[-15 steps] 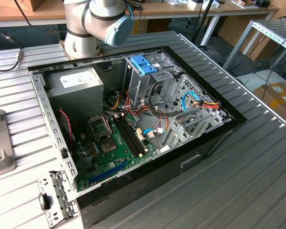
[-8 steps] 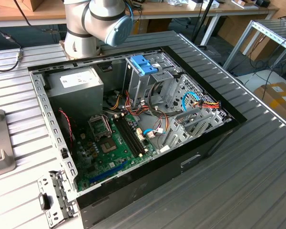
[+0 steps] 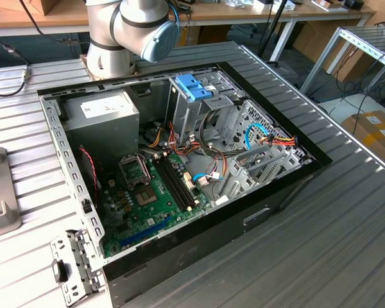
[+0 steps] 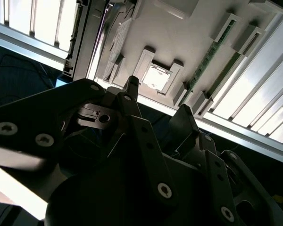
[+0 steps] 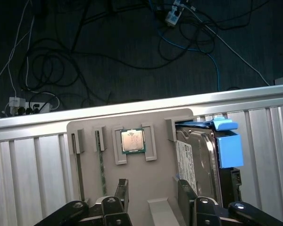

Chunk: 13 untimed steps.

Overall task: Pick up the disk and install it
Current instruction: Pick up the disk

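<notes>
Silver-grey disk (image 5: 203, 160) with blue rails stands on its edge in the end compartment of the beige tray (image 5: 85, 129), as the first wrist view shows. A processor chip (image 5: 132, 141) sits in the tray's middle recess, one compartment over from the disk. The gripper (image 5: 152, 188) hangs above the tray, its fingers (image 5: 122, 188) spread apart with nothing between them, clear of the disk. The tray rests on a ribbed metal table (image 5: 28, 169). In the exterior view, an open computer case (image 3: 199, 237) lies on a ribbed table.
</notes>
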Available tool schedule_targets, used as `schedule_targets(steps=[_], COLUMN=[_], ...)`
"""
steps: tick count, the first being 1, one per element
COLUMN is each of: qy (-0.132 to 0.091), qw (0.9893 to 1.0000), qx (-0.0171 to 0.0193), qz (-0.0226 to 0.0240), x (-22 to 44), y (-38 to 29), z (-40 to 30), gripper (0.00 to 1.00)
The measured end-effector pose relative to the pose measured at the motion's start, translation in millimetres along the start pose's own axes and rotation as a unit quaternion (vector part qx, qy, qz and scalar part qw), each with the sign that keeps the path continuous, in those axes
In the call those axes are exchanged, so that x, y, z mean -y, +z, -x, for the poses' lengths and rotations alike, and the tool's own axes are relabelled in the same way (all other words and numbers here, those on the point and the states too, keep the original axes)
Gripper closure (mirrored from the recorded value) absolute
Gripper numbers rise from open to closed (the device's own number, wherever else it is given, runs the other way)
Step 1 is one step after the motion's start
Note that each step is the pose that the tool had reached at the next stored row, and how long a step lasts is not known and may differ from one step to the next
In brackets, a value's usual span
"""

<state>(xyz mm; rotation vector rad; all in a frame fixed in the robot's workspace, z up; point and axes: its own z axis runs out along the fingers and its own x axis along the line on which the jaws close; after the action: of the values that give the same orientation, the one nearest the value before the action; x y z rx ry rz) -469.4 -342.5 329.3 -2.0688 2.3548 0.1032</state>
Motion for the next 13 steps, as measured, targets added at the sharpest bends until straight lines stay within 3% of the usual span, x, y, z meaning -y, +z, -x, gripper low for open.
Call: schedule_targets(steps=[13], qy=[0.000], qw=[1.0000], qx=[0.0003], qz=[0.0000], x=[-0.9], y=[2.1], z=[1.9], gripper=[0.46])
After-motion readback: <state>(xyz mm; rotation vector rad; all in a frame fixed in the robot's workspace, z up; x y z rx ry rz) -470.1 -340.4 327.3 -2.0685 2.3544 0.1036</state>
